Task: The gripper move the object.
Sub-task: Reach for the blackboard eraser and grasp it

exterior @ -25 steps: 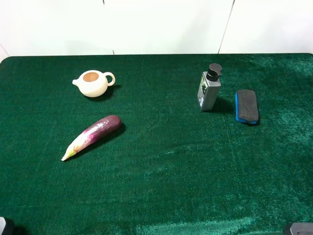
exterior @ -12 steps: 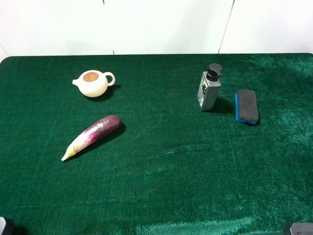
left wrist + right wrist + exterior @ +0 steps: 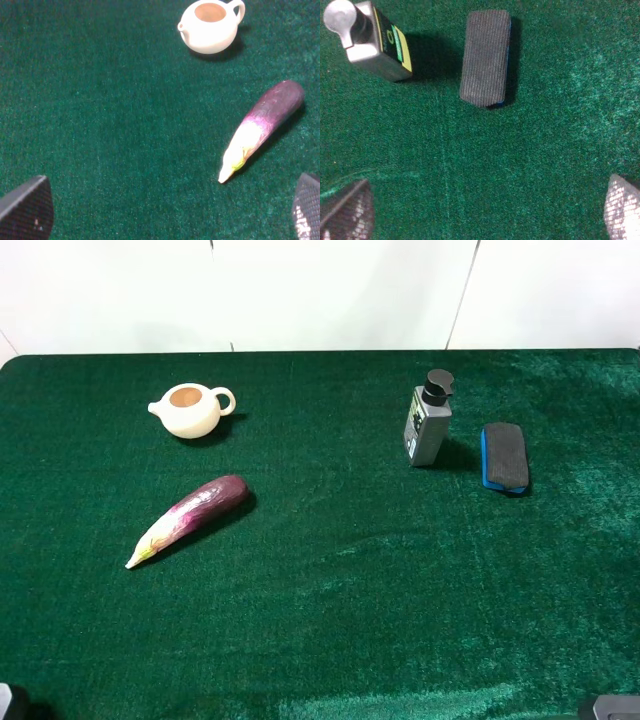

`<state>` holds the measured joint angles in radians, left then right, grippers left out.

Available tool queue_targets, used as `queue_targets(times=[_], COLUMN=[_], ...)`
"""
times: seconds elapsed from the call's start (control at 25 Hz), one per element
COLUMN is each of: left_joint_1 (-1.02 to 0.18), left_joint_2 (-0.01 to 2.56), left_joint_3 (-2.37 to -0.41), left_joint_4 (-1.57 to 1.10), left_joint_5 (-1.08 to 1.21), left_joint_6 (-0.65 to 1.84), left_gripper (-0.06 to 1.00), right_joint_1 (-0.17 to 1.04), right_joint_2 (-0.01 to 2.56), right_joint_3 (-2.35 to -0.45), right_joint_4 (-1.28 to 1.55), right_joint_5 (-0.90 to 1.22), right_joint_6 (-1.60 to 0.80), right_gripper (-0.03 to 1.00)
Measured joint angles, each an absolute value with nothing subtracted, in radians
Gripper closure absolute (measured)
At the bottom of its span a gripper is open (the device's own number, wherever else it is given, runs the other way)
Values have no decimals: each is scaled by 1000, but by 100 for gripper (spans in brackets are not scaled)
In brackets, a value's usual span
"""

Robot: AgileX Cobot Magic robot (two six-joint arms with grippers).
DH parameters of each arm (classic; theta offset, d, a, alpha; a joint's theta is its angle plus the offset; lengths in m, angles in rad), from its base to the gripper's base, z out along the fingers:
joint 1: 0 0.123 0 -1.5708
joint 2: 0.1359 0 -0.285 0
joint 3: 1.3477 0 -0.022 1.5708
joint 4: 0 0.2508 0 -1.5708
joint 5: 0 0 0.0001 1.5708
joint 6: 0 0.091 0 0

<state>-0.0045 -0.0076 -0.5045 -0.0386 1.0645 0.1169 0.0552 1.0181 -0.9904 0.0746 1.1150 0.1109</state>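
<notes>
The board eraser (image 3: 505, 456), dark felt face up with a blue back, lies flat on the green cloth at the right, just right of a grey pump bottle (image 3: 430, 420). In the right wrist view the eraser (image 3: 485, 58) lies ahead of my right gripper (image 3: 484, 210), well apart from it. That gripper's fingers (image 3: 347, 212) are spread wide and hold nothing. My left gripper (image 3: 165, 215) is also open and empty, over bare cloth short of the eggplant (image 3: 262, 127). In the exterior view only slivers of the arms show at the bottom corners.
A cream teapot (image 3: 192, 410) stands at the back left and a purple eggplant (image 3: 190, 515) lies in front of it. The pump bottle (image 3: 370, 40) stands close beside the eraser. A white wall runs behind the green table (image 3: 330, 620).
</notes>
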Motion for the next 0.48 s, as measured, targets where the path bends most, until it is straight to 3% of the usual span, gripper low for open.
queue_targets(times=[0.48], left_joint_1=[-5], left_joint_2=[-8], left_joint_3=[-504], left_joint_4=[-39], left_joint_5=[1065], left_joint_6=[117], left_gripper=[-3], right_joint_1=[55], right_joint_2=[1307], right_joint_3=[-1028], right_joint_4=[67], right_joint_5=[987], right_joint_6=[110], right_gripper=[28])
